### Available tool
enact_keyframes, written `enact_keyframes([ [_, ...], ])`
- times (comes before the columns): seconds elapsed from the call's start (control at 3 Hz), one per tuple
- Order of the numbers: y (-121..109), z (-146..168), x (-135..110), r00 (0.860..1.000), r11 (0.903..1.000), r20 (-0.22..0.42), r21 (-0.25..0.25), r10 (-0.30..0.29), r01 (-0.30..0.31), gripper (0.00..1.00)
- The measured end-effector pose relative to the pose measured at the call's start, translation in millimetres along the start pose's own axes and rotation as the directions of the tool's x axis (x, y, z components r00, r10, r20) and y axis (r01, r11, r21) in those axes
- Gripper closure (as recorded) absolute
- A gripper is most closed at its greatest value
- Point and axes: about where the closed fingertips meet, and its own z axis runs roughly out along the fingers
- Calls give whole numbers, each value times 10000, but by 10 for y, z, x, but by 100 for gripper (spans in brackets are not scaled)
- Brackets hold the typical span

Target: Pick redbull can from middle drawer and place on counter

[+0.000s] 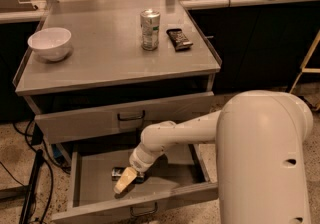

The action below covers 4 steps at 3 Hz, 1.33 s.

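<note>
Leftmost, a white bowl (49, 43) sits on the counter (100, 65). Below it, the middle drawer (92, 180) is pulled out. On its floor the redbull can (118, 172) lies on its side, near the drawer's middle. The gripper (123, 186) is down inside the drawer, right at the can; whether it grips the can, I cannot tell. Farther right on the counter stand a silver can (149, 29) and a dark packet (179, 38). The white arm (175, 135) reaches in from the right.
</note>
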Motion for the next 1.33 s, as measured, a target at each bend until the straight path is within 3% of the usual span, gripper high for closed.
enact_keyframes([
  [0.33, -173, 135, 1, 9998, 9997, 5, 126, 210, -210, 0],
  [1.33, -352, 448, 102, 9980, 9979, -93, 121, 631, -630, 0],
])
